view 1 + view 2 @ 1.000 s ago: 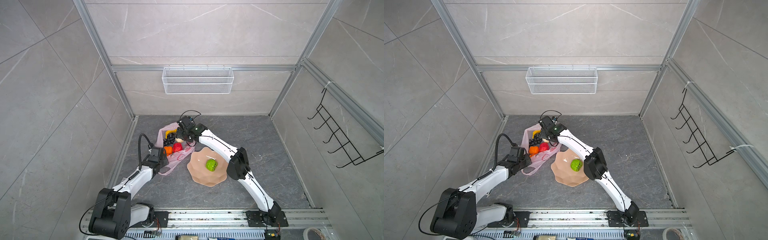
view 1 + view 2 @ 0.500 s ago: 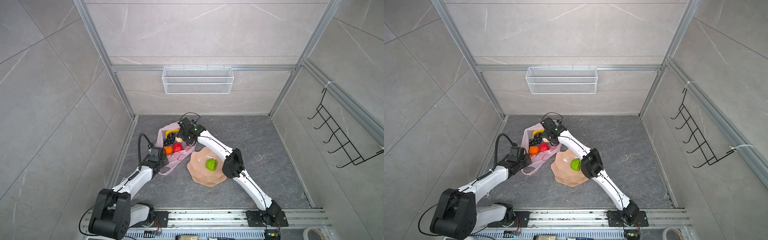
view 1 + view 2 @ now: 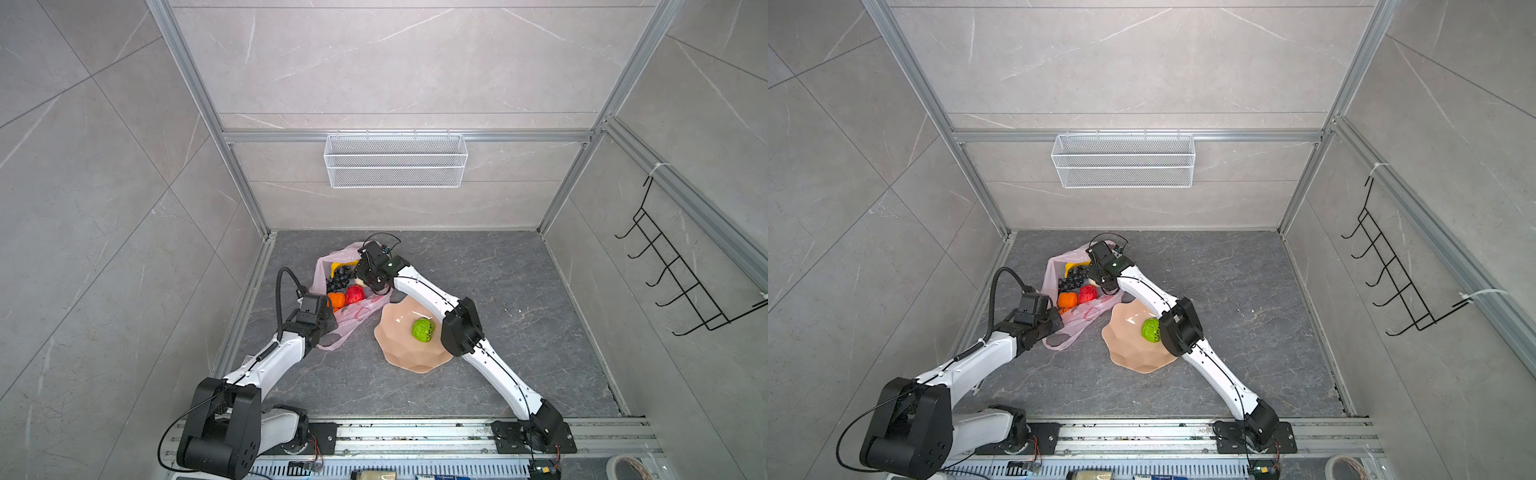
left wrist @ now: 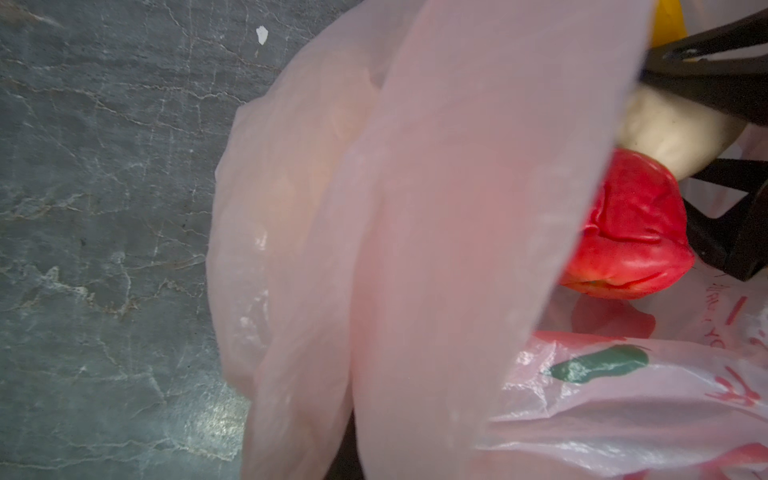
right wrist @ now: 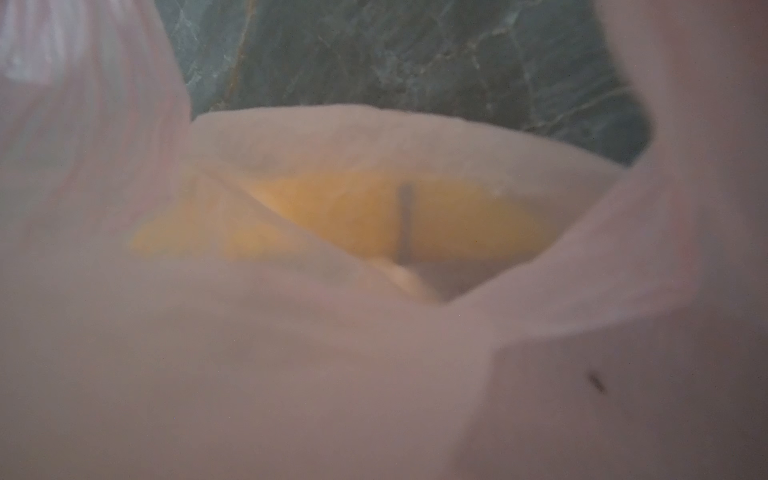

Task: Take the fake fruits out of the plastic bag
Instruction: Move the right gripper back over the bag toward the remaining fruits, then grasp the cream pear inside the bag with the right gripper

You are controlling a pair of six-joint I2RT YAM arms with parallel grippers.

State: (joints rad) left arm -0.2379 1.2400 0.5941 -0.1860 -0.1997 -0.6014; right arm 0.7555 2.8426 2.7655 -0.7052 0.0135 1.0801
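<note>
In both top views my right gripper (image 3: 360, 279) reaches into the bag (image 3: 322, 270), beside the grapes (image 3: 341, 277); the green fruit (image 3: 423, 329) lies on the plate (image 3: 399, 353). In the left wrist view its black fingers (image 4: 715, 87) straddle a cream fruit (image 4: 665, 137), above the apple (image 4: 631, 237); my left gripper pinches the bag (image 4: 415, 249). The right wrist view shows the banana (image 5: 374, 216) through the bag film.

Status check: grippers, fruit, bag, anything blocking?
Left gripper shut on the plastic bag. Right gripper inside the bag, jaws astride a cream fruit. Green fruit on the plate. Bag film drapes both wrist cameras.
</note>
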